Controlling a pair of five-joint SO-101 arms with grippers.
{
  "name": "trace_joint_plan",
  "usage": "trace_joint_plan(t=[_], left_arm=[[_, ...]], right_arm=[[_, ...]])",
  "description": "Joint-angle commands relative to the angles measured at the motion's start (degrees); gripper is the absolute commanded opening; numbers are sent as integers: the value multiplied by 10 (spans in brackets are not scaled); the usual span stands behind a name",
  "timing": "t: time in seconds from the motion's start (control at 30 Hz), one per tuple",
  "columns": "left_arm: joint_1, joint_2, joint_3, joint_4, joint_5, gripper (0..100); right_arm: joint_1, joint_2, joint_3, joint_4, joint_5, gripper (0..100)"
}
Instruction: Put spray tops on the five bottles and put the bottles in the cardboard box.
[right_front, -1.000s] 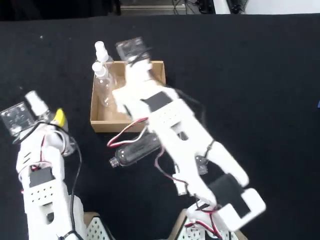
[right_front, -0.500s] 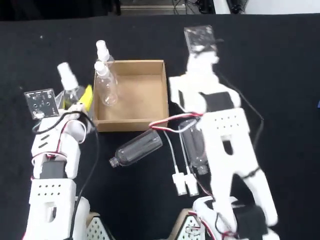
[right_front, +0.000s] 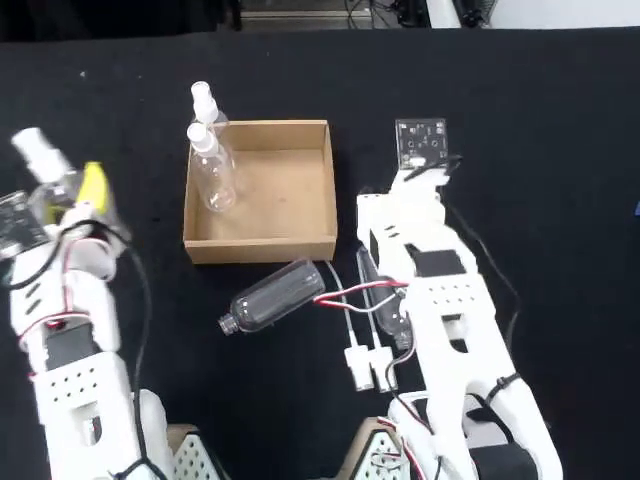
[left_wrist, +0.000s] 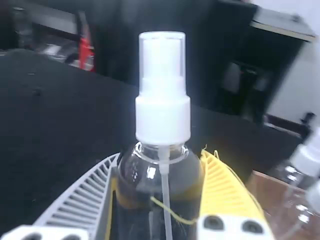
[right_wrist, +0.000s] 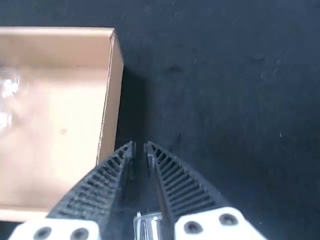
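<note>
1. Clamps the left gripper (left_wrist: 161, 159) on a capped bottle (left_wrist: 150, 180) just under its neck. Probably held there so the spray top (left_wrist: 162, 90) stands free above the jaws and the bottle stays upright for lowering.
2. Holds that bottle well apart from the cardboard box (right_front: 260, 247), left arm stretched forward from its base. Judged short of the drop-in step.
3. Shows two capped bottles (right_front: 212, 170) standing in the box on the side nearest the left gripper, which leaves room beside them.
4. Points the right gripper (right_wrist: 140, 147) down at the desk (right_wrist: 225, 75), just outside the box wall, jaws drawn almost together on nothing.
5. Leaves an uncapped bottle (right_front: 275, 295) lying back from the right gripper, a second uncapped bottle (right_front: 385, 305) beneath the right arm, and two loose spray tops (right_front: 365, 372) near its base. Presumably the next to be joined.
</note>
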Motion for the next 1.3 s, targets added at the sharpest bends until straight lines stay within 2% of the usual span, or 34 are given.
trace_joint_plan(t=[0.0, 0.13, 0.27, 0.37, 0.67, 0.9, 1.1, 1.27], left_arm=[[-79, 10, -22, -57, -3, 62], [-143, 91, 15, -215, -11, 62], [-187, 229, 28, -355, -108, 62], [-213, 333, 28, -437, -147, 62], [-273, 527, 28, -611, -147, 61], [-271, 605, 52, -715, -148, 66], [-271, 658, 105, -870, -150, 66], [-271, 716, 109, -909, -147, 66]], right_arm=[[-1, -29, 1, -34, 6, 11], [20, -29, 3, -35, 6, 11], [31, -29, 4, -35, 6, 11], [29, -29, 9, -36, 6, 11], [29, -29, 36, -93, 6, 11], [31, -29, 36, -93, 6, 11], [31, -29, 36, -94, 6, 11], [31, -29, 36, -94, 6, 11]])
